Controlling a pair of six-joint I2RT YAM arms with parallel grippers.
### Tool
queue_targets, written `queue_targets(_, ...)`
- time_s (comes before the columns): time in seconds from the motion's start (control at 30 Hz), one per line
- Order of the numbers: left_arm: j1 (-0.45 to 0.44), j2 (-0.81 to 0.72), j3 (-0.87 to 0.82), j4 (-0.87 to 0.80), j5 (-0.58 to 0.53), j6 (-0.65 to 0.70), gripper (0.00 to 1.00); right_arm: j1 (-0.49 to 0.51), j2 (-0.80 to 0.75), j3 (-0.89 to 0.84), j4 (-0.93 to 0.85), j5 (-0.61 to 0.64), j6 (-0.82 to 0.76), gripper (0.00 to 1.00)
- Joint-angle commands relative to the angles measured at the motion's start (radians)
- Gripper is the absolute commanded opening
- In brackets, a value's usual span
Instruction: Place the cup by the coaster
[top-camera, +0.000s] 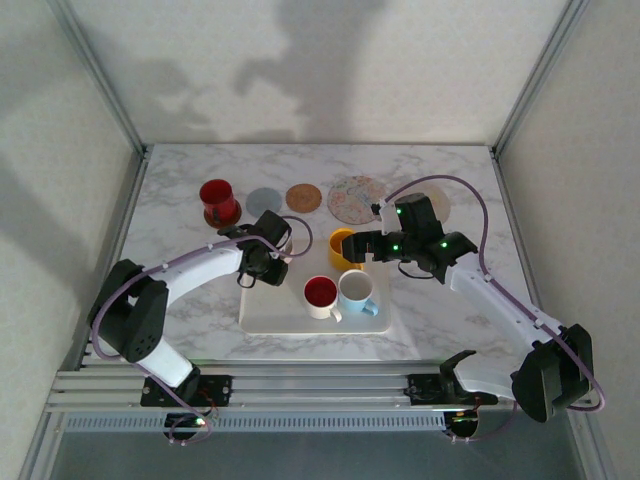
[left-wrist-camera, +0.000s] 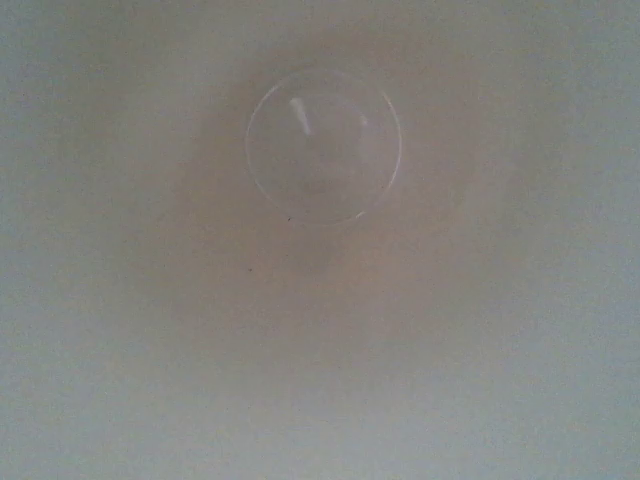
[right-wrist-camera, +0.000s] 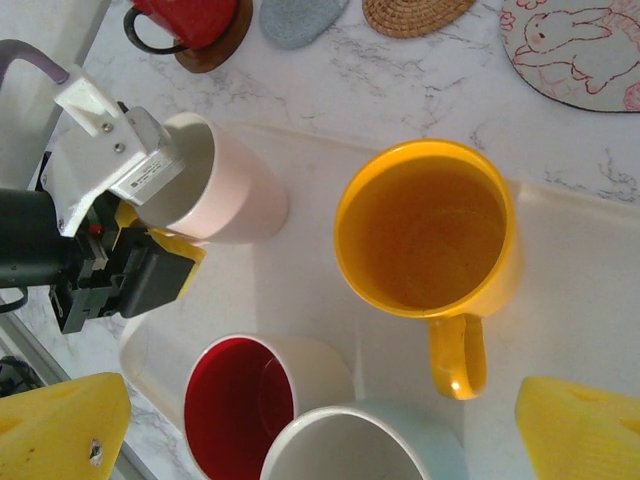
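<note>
Pink cup (right-wrist-camera: 245, 195) is standing upright in the tray's (right-wrist-camera: 580, 300) far-left corner, the left jaws straddling its rim, grip impossible to confirm; right jaws are hanging spread above the yellow mug (right-wrist-camera: 420, 225).

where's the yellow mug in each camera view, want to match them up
top external: yellow mug at the back edge of the white tray, near the middle of the picture.
right wrist: yellow mug right of centre, seen from above, its handle pointing down the picture.
left wrist: a blurred pale surface with a faint ring.
shared landmark: the red-lined white mug on the tray near the yellow mug.
</note>
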Motion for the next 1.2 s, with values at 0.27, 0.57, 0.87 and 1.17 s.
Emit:
queue_targets(0.27, -0.008, 0.022, 0.024, 0.008, -0.044, -0.015, 0.4, 0.01, 0.006, 0.018, 0.019, 0.013, -0.01, 0.99)
queue_targets(0.57, -0.008, 0.032, 0.024, 0.012, -0.057, -0.017, 0.36, 0.009, 0.012, 0.02, 0.02, 0.013, -0.012, 0.99)
queue_targets(0.87, -0.008, 0.038, 0.025, 0.012, -0.064, -0.019, 0.26, 0.009, 0.006, 0.02, 0.019, 0.013, -0.012, 0.99)
queue_targets(1.17, -0.009, 0.027, 0.022, 0.016, -0.072, -0.026, 0.15, 0.009, -0.02, 0.003, 0.027, 0.02, -0.015, 0.99)
